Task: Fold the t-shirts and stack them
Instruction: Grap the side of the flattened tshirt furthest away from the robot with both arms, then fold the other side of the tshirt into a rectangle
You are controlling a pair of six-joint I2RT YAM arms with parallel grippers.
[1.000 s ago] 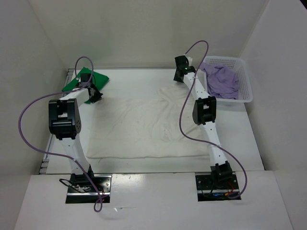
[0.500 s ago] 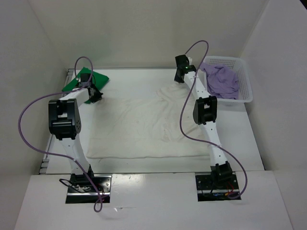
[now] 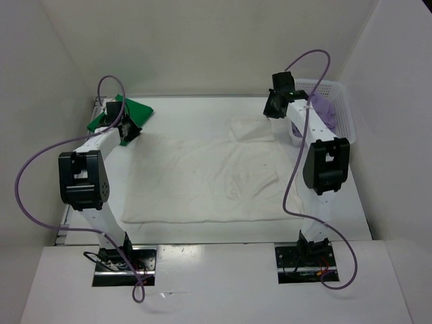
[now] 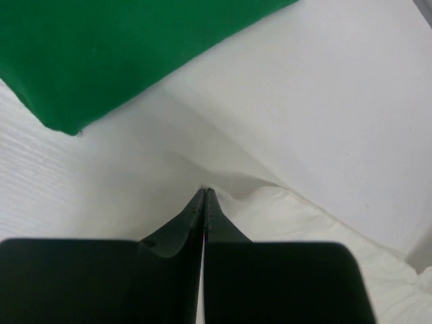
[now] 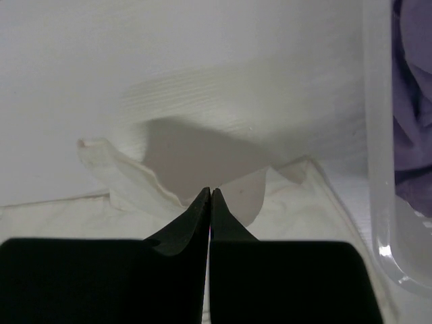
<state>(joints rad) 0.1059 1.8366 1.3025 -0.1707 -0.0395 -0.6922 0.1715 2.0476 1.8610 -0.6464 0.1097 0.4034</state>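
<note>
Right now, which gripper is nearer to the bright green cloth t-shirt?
Left. The left gripper is beside the bright green cloth t-shirt; the right gripper is far across the table.

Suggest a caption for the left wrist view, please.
Left gripper shut on the white t-shirt, near the folded green t-shirt.

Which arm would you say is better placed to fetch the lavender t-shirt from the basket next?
Right, probably: the right gripper sits beside the basket with the lavender t-shirt; the left gripper is far off by the green t-shirt.

Spread white t-shirt [image 3: 202,179], folded green t-shirt [image 3: 138,109]
</note>
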